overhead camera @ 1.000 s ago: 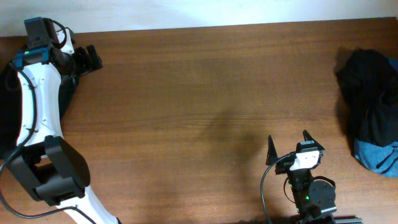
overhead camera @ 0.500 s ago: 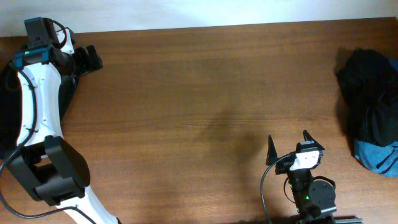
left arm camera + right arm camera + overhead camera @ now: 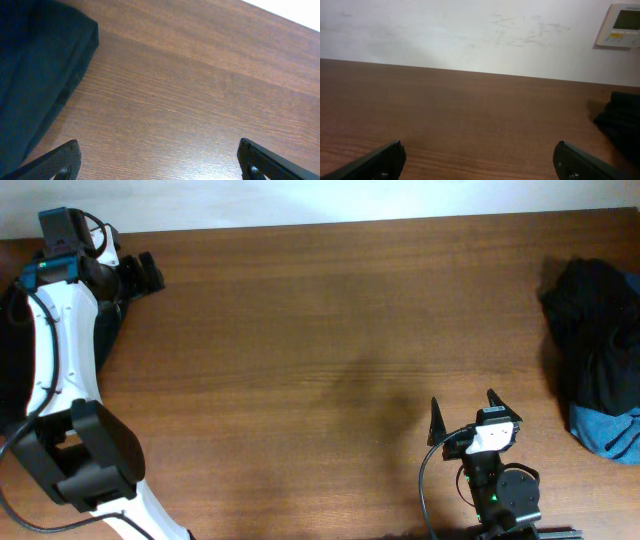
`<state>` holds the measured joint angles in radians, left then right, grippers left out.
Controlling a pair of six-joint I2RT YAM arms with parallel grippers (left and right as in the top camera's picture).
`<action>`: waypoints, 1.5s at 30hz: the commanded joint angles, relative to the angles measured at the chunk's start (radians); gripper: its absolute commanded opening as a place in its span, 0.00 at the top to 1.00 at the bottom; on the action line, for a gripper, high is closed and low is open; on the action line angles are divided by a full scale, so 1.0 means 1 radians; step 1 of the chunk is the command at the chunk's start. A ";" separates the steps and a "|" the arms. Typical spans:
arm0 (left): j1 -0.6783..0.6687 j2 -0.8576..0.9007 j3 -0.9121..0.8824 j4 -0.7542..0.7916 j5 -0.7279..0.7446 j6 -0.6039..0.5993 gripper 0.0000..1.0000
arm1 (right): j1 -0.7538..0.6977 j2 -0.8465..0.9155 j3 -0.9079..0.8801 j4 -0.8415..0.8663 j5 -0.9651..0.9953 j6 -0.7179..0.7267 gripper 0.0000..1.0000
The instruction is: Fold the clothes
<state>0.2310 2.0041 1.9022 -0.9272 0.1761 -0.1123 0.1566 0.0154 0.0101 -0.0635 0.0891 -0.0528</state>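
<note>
Worktop [image 3: 320, 330]: brown wood, and most of it is bare.
Clothes heap [image 3: 592, 320]: a soft black pile at the far right edge of the worktop, all bunched up and not folded.
Blue piece [image 3: 605, 432]: sticks out from under the near end of the black pile and touches it.
Dark folded stack [image 3: 35, 75]: lies flat at the far left edge of the worktop. It looks like cloth with a straight, thick edge.
Left gripper [image 3: 142, 275]: at the far left corner, just beside the dark folded stack. Its two fingers are spread wide apart and there is nothing between them, only wood.
Right gripper [image 3: 466, 412]: near the front edge, right of the middle and well apart from the clothes heap. Its fingers are spread wide too, and it holds nothing.
Wall [image 3: 470, 30]: white, behind the worktop.
Small white box [image 3: 619, 25]: sits on the wall and has a little screen.
</note>
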 commanded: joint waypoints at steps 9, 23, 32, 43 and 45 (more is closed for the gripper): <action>0.001 -0.389 0.008 0.001 -0.030 0.010 0.01 | -0.008 -0.012 -0.005 -0.008 0.009 0.002 0.01; 0.000 -0.832 -0.124 -0.038 -0.147 0.010 0.01 | -0.008 -0.012 -0.005 -0.008 0.009 0.002 0.01; 0.001 -1.223 -0.602 -0.008 -0.158 0.009 0.01 | -0.008 -0.012 -0.005 -0.008 0.009 0.002 0.01; -0.011 -1.518 -1.236 0.307 -0.096 0.009 0.01 | -0.008 -0.012 -0.005 -0.008 0.009 0.002 0.01; -0.025 -1.546 -1.323 0.414 -0.076 0.008 0.01 | -0.008 -0.012 -0.005 -0.008 0.009 0.002 0.01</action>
<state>0.2226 0.4980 0.6601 -0.5728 0.0540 -0.1123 0.1566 0.0139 0.0101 -0.0643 0.0891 -0.0528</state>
